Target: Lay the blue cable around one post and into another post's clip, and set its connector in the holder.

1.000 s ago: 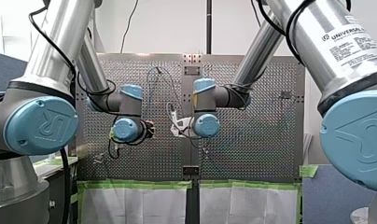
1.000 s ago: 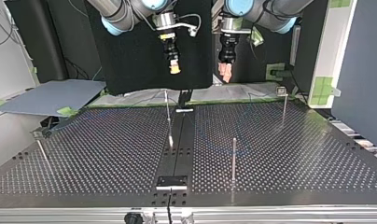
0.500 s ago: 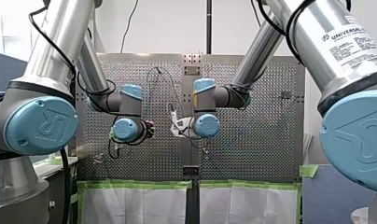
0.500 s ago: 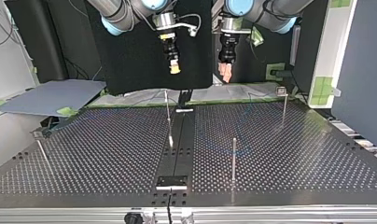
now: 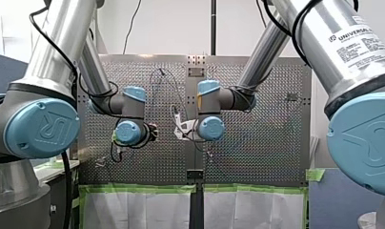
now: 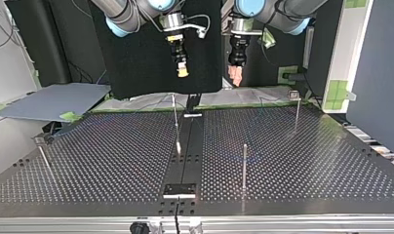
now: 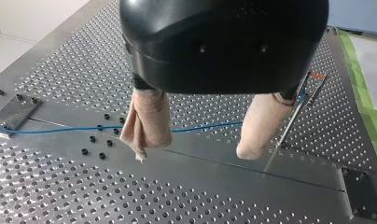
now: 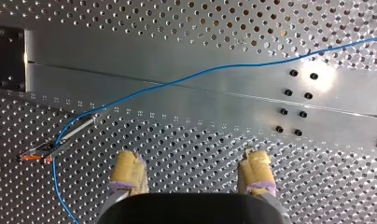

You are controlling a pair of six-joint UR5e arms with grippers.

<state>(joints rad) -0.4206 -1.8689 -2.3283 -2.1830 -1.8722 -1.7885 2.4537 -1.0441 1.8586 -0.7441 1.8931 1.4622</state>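
Observation:
The thin blue cable point(image 7: 200, 127) lies flat across the perforated table. It passes under my left gripper point(image 7: 194, 150), whose beige pads point(image 7: 147, 123) hang open and hold nothing. Beside that gripper the cable reaches a slim post point(image 7: 293, 114) with an orange-tipped clip point(image 7: 313, 78). In the right wrist view the blue cable point(image 8: 214, 70) curves to the same kind of clip point(image 8: 35, 156) and bends away past it. My right gripper point(image 8: 192, 158) is open well above the table, its yellow pads point(image 8: 128, 170) empty. In the top view both grippers, right point(image 6: 182, 71) and left point(image 6: 235, 74), hover high at the far edge.
Several thin posts stand on the table: one in the middle point(image 6: 175, 122), one nearer the top view's front point(image 6: 244, 165), one at its right point(image 6: 296, 111), one at its left point(image 6: 42, 155). A dark plate point(image 6: 180, 189) sits on the centre strip at the front edge.

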